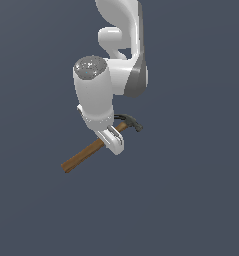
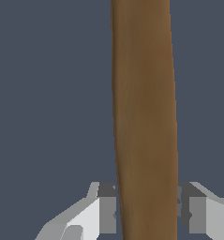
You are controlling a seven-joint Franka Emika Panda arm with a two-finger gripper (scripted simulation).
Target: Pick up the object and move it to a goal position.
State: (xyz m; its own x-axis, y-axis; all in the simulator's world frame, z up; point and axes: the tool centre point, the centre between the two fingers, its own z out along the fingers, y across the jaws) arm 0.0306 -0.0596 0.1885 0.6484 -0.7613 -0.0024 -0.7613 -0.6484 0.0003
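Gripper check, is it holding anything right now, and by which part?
The gripper has its fingers pressed on both sides of the hammer, gripping the wooden handle nearer the head than the free end.

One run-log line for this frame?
phase: grasp | gripper: jaws around hammer handle near head | contact: pads at handle sides | goal: not visible

Exterior view: camera set off the arm, looking down steeply and from moderate range onto the white arm [image 1: 108, 75] against a plain blue-grey ground. Wrist view: camera mounted on the wrist, facing along the gripper [image 2: 146, 211], very near; the brown handle of the hammer [image 2: 144, 117] fills the frame's middle. Shared region: the fingers [image 1: 113, 140] and the handle stretch between them
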